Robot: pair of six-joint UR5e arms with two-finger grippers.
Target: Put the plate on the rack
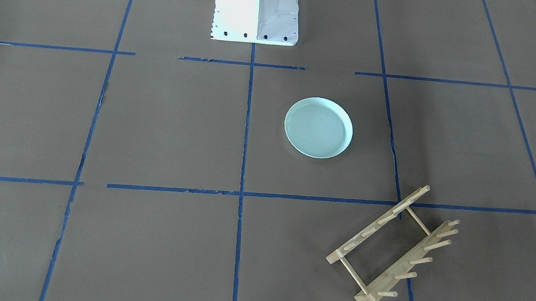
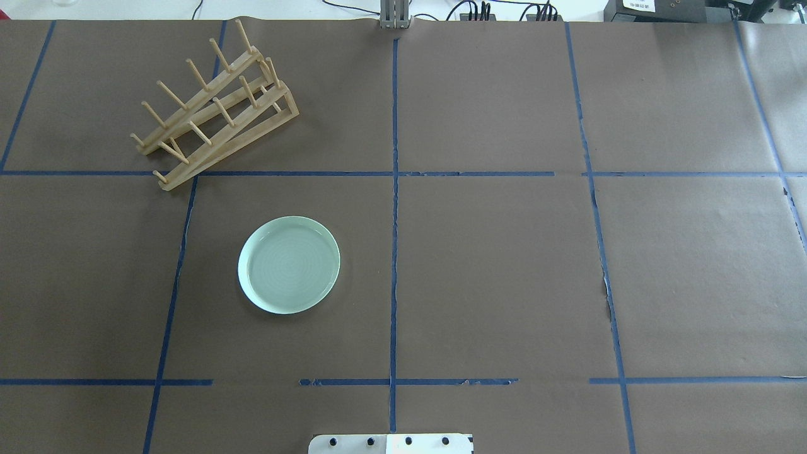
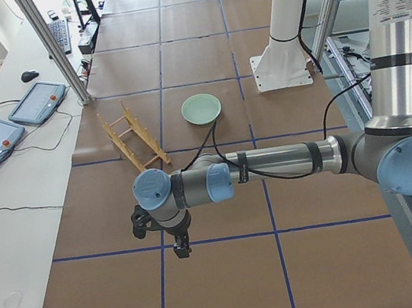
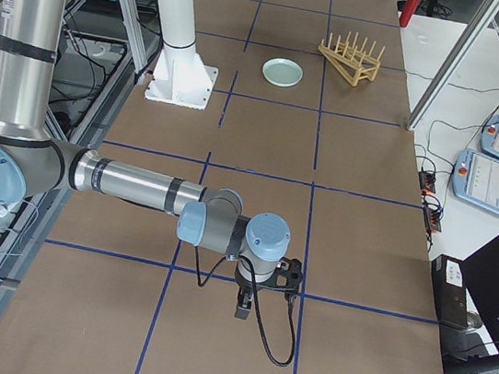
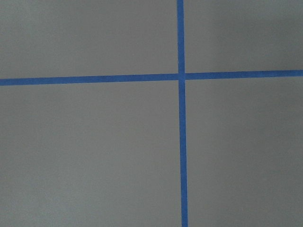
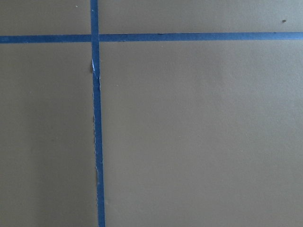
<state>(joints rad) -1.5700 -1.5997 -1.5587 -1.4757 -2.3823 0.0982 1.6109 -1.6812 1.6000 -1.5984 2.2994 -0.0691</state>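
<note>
The pale mint-green plate (image 2: 289,264) lies flat on the brown table, left of the centre line; it also shows in the front view (image 1: 318,127). The wooden rack (image 2: 211,104) stands empty beyond it at the far left, also in the front view (image 1: 394,246). The two are apart. My left gripper (image 3: 181,248) shows only in the exterior left view, far from the plate (image 3: 201,108) and pointing down over the table; I cannot tell whether it is open. My right gripper (image 4: 243,309) shows only in the exterior right view, far from the plate (image 4: 282,71); I cannot tell its state either.
Blue tape lines (image 2: 394,189) divide the brown paper into squares. The white robot base (image 1: 256,9) stands at the table's near edge. Both wrist views show only paper and tape. Pendants (image 3: 37,102) lie on a side bench.
</note>
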